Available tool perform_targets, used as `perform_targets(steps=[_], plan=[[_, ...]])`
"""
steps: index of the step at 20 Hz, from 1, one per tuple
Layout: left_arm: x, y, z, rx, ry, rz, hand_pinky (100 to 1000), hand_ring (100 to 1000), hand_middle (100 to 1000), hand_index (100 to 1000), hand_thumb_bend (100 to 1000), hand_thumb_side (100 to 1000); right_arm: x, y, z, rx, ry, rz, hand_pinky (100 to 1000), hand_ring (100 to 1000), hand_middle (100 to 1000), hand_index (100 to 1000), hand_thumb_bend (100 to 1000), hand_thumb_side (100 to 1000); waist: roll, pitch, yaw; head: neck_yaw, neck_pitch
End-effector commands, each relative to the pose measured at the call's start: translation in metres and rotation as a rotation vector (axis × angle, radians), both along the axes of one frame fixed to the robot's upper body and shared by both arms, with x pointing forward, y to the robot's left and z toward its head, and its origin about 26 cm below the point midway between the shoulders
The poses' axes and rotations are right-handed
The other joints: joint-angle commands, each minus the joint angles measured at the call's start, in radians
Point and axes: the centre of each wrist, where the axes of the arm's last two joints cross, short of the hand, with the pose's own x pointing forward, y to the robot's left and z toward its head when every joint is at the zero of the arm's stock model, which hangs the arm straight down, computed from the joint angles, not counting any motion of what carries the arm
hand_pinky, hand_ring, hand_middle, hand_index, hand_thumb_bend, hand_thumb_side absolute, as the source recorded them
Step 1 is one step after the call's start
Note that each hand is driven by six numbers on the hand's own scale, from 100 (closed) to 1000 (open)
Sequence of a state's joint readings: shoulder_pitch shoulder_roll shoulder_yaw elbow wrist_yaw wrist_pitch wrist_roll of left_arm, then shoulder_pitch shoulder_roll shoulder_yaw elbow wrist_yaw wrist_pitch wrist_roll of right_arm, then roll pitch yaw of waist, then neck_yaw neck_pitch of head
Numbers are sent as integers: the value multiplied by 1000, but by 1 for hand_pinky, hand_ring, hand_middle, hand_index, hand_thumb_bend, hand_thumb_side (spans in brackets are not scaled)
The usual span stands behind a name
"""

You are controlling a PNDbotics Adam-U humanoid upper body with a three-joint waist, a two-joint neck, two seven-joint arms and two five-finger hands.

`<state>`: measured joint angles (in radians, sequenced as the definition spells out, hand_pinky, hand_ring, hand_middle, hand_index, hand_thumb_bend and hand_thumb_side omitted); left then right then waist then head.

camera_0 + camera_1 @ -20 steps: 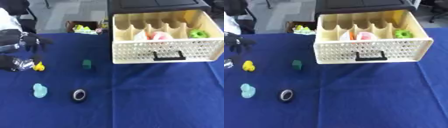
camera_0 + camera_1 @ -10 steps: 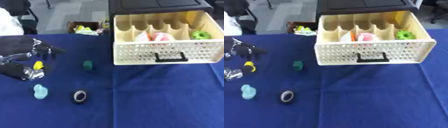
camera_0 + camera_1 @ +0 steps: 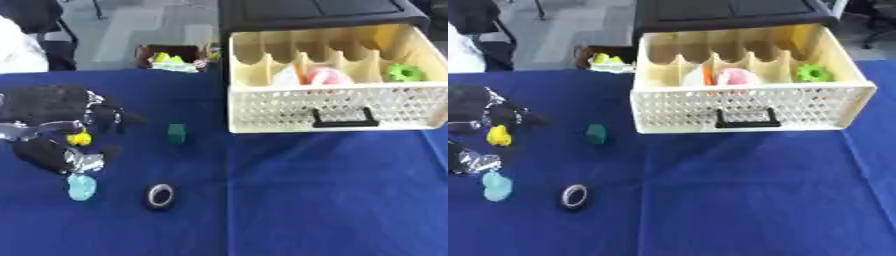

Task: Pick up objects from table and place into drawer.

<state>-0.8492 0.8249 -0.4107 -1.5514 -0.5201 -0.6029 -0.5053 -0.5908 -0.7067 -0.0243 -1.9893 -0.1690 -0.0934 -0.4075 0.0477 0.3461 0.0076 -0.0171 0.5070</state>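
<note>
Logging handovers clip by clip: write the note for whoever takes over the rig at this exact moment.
Left hand: over the table's left side, fingers open above the yellow object; it is not gripped. Right hand: not in view.
On the blue table: dark green block, light blue object, black ring.
Done: the open drawer already holds a pink item and a green gear-like piece.
Left: yellow object, green block, blue object and ring all go into the drawer.

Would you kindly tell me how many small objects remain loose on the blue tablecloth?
4: a yellow piece at the left hand, a green block, a light-blue piece, a black ring. The hand may hide others.
</note>
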Motion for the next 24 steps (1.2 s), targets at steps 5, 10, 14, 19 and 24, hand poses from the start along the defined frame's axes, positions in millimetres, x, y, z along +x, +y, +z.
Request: perform_targets(steps=[5, 10, 14, 19, 24], plan=[[-2, -10, 7, 145, -15, -49, 536, 614, 707, 897, 287, 1000, -4, -2, 6, 2, -11, 4, 733, 574, 435, 717, 100, 958, -1, -15, 0, 8, -9], [1, -16, 0, 170, 26, -58, 511, 593, 668, 978, 282, 1000, -3, -2, 5, 5, -3, 10, 735, 573, 431, 712, 100, 964, -2, -15, -1, 11, -5], [5, -19, -5, 205, 53, -47, 511, 601, 705, 1000, 291, 1000, -3, -3, 3, 9, 8, 11, 736, 571, 428, 706, 100, 966, -2, -14, -2, 14, -4], [8, -23, -9, 212, 69, -34, 503, 623, 768, 1000, 245, 1000, -3, -3, 2, 14, 15, 10, 737, 570, 425, 703, 100, 969, -3, -15, -1, 15, 1], [11, -28, -20, 190, 116, -7, 504, 628, 756, 1000, 259, 1000, -3, -3, 1, 23, 21, 11, 737, 569, 422, 700, 100, 970, -7, -19, 3, 28, 13]])
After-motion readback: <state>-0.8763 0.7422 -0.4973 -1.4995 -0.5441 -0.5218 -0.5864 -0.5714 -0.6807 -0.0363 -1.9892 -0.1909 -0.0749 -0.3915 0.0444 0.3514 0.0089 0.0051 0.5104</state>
